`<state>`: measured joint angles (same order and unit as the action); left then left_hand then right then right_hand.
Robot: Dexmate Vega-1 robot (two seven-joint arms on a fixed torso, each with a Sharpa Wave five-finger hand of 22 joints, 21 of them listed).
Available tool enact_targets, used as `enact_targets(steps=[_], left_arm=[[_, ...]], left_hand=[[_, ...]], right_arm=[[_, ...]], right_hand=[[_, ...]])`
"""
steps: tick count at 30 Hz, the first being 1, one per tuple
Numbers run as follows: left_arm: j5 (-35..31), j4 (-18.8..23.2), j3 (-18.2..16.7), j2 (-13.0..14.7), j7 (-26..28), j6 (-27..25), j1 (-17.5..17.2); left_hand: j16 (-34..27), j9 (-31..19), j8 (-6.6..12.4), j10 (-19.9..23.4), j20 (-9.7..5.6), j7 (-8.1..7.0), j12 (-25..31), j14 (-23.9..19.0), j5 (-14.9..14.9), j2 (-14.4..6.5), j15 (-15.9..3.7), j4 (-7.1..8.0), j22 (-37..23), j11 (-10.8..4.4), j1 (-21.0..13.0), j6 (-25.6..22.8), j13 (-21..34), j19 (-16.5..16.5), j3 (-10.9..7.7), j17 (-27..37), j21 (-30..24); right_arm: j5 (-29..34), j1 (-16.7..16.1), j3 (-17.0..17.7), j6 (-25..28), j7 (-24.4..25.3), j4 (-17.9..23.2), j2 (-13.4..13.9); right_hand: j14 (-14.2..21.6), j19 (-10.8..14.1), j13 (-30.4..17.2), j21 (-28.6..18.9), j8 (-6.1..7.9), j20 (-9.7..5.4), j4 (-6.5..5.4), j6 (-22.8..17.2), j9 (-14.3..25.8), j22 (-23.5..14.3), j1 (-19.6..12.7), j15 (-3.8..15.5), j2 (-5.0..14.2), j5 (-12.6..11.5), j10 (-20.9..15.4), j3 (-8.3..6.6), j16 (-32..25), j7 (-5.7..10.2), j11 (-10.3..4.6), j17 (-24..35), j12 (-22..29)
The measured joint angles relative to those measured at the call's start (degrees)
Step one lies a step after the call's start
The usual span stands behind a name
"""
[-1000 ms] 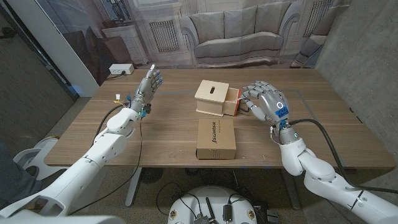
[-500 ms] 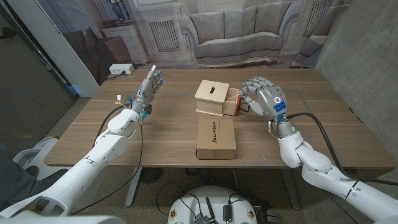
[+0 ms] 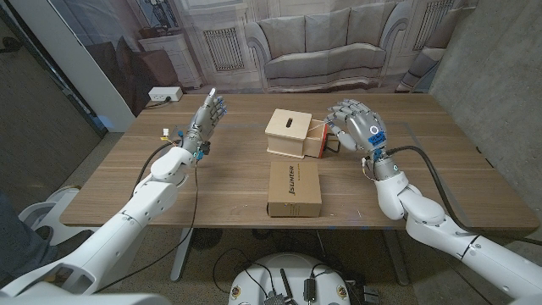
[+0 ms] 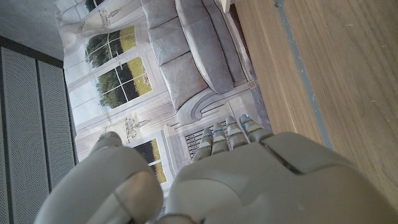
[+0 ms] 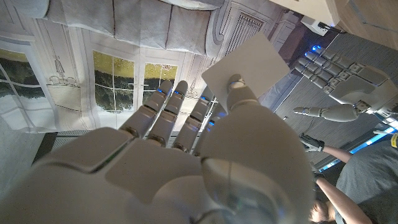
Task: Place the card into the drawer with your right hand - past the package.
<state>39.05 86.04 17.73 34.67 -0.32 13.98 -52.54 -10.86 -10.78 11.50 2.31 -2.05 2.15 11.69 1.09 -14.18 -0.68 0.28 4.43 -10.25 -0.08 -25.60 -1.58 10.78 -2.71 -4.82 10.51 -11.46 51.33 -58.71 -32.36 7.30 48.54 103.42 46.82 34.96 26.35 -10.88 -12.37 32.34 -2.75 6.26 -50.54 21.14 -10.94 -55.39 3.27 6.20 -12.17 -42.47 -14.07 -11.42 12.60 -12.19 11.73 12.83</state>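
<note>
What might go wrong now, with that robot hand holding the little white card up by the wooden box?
The right hand pinches the card by one edge only, so it may slip or twist before reaching the drawer. The drawer sticks out only a little from the wooden box, so the card might catch its rim or land on the table. The bulky hand may also nudge the light box.

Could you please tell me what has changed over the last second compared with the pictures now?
The right hand, pinching the white card, has moved farther across the table, staying beside the open drawer of the small wooden box. The raised left hand, brown cardboard package and box stayed put.
</note>
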Motion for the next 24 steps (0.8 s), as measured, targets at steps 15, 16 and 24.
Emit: enact_targets(steps=[15, 16, 24], left_arm=[[-0.5, 1.3, 0.1, 0.5, 0.6, -0.5, 0.0], [-0.5, 1.4, 0.1, 0.6, 0.6, -0.6, -0.1], [-0.5, 2.4, -0.3, 1.1, 1.2, -1.3, -0.6]], left_hand=[[0.0, 0.0, 0.0, 0.0, 0.0, 0.0, 0.0, 0.0, 0.0, 0.0, 0.0, -0.24, 0.0, 0.0, 0.0, 0.0, 0.0, 0.0, 0.24, 0.0, 0.0], [0.0, 0.0, 0.0, 0.0, 0.0, 0.0, 0.0, 0.0, 0.0, 0.2, 0.0, -0.24, 0.0, 0.0, -0.2, 0.0, 0.0, 0.0, 0.24, 0.0, 0.0], [0.0, 0.0, 0.0, 0.0, 0.0, 0.0, 0.0, 0.0, 0.0, 0.2, 0.0, -0.24, 0.0, 0.0, -0.2, 0.0, 0.0, 0.0, 0.24, 0.0, 0.0]], right_arm=[[0.0, 4.6, -2.1, -1.7, -0.3, -4.4, -0.4], [0.1, 4.8, -2.3, -1.8, -0.4, -4.6, -0.5], [0.5, 7.2, -3.4, -2.2, -1.1, -6.9, -0.6]], right_hand=[[0.0, 0.0, 0.0, 0.0, -0.02, 0.0, 0.0, 0.0, -0.3, 0.0, 0.0, 0.0, -0.01, 0.0, 0.0, 0.0, 0.2, 0.0, 0.0, 0.0, 0.0], [0.0, 0.0, 0.0, 0.0, -0.03, 0.0, 0.0, 0.0, -0.3, 0.0, 0.0, 0.0, -0.01, 0.0, 0.0, 0.0, 0.2, 0.0, 0.0, 0.0, 0.0], [0.0, 0.0, 0.0, 0.0, -0.08, 0.0, 0.0, 0.0, -0.3, 0.0, 0.0, 0.0, 0.0, 0.0, 0.0, 0.0, 0.2, 0.0, 0.0, 0.0, -0.4]])
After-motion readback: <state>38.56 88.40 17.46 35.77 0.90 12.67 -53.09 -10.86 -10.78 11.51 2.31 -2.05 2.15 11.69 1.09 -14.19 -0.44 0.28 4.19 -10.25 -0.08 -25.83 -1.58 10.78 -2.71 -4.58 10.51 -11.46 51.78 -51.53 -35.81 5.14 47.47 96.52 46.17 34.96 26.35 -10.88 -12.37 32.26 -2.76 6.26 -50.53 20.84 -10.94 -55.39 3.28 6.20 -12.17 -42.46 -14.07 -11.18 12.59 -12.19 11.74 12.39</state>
